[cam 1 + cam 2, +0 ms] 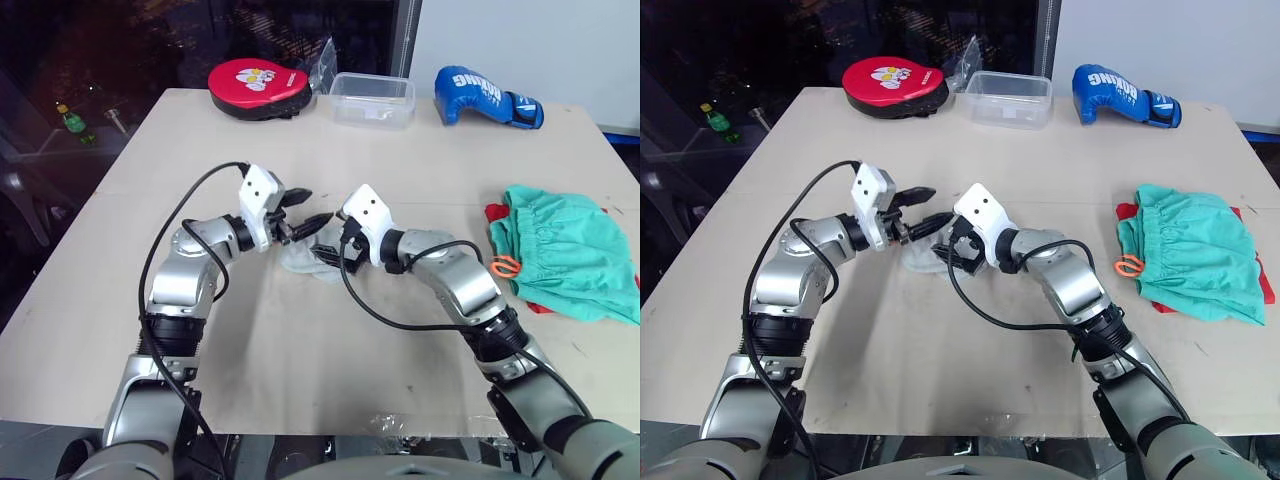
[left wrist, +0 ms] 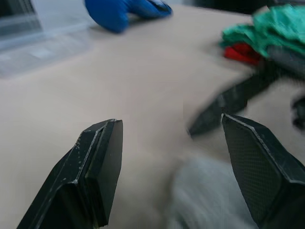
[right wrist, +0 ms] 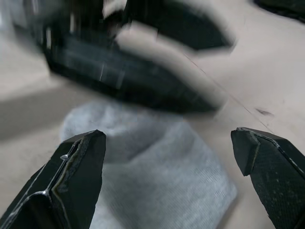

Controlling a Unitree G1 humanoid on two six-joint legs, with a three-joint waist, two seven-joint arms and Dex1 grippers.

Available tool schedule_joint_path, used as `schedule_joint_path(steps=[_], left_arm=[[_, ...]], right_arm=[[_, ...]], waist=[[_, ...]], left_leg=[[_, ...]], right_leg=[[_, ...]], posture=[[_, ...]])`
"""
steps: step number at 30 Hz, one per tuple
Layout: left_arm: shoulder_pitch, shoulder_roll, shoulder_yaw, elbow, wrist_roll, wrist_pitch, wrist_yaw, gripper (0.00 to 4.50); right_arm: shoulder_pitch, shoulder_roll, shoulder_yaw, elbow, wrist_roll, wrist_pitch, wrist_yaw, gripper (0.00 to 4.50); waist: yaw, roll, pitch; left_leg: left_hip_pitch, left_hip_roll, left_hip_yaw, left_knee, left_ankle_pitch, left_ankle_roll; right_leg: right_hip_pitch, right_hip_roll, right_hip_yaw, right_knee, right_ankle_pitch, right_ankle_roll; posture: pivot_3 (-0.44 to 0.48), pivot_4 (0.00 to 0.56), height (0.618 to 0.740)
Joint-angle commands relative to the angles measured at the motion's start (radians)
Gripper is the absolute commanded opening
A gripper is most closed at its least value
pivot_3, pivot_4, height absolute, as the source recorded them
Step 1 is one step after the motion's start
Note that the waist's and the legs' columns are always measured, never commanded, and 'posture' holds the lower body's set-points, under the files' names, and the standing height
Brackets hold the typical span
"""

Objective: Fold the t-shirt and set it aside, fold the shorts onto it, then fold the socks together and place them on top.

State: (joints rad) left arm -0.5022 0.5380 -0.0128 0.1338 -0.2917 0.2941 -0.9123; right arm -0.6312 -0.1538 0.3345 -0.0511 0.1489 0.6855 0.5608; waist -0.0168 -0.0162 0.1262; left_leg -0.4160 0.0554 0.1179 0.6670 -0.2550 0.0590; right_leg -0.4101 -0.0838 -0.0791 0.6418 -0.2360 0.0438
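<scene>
Plastic tub (image 1: 372, 100) empty (open); 2 spread hands flank socks (image 1: 305, 260).

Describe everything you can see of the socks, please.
The socks are light grey, soft and slightly fuzzy knit fabric. They lie flat in a small bunched heap on the table, near its middle, between the two grippers. The right gripper, open, sits directly over them; the left gripper, also open, is just beside. I cannot tell whether either touches them.
</scene>
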Motion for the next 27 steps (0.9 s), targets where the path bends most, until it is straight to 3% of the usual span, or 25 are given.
schedule_joint_path(steps=[1,11,18,22,27], left_arm=[[0.004,0.035,-0.013,0.011,0.05,-0.059,-0.013,3.54],[0.032,0.085,-0.008,0.073,0.102,-0.14,-0.034,3.54],[0.041,0.085,-0.01,0.092,0.11,-0.159,-0.03,3.54],[0.05,0.083,-0.007,0.098,0.11,-0.166,-0.026,3.54],[0.066,0.09,-0.007,0.097,0.105,-0.166,-0.034,3.54]], right_arm=[[0.016,-0.003,-0.085,-0.012,0.045,0.081,-0.021,4.42],[0.048,0.153,-0.232,0.05,0.21,0.268,-0.062,4.42],[0.044,0.179,-0.206,0.08,0.244,0.33,-0.056,4.42],[0.043,0.188,-0.191,0.088,0.242,0.323,-0.055,3.26],[0.05,0.18,-0.206,0.083,0.249,0.32,-0.062,0.83]], waist=[[0.003,0.0,0.0],[-0.001,0.0,0.0],[0.0,0.0,0.0],[-0.002,0.0,0.0],[-0.003,0.0,0.0]], left_leg=[[0.0,0.0,0.0,0.0,0.0,0.0],[0.0,0.001,0.0,-0.001,0.0,0.0],[0.0,0.0,0.0,-0.001,0.0,0.0],[0.0,0.0,-0.001,-0.001,0.0,0.0],[0.0,0.0,0.0,-0.001,0.0,0.0]], right_leg=[[0.0,0.0,0.0,0.0,0.0,0.0],[0.0,0.0,0.0,0.0,0.0,0.0],[0.0,-0.001,0.0,0.0,0.0,0.0],[0.0,0.0,0.0,0.0,0.0,0.0],[0.0,0.0,0.0,0.0,0.0,0.0]], posture=[[0.0,0.15,0.74],[0.0,0.15,0.74],[0.0,0.15,0.74],[0.0,0.15,0.74],[0.0,0.15,0.74]])
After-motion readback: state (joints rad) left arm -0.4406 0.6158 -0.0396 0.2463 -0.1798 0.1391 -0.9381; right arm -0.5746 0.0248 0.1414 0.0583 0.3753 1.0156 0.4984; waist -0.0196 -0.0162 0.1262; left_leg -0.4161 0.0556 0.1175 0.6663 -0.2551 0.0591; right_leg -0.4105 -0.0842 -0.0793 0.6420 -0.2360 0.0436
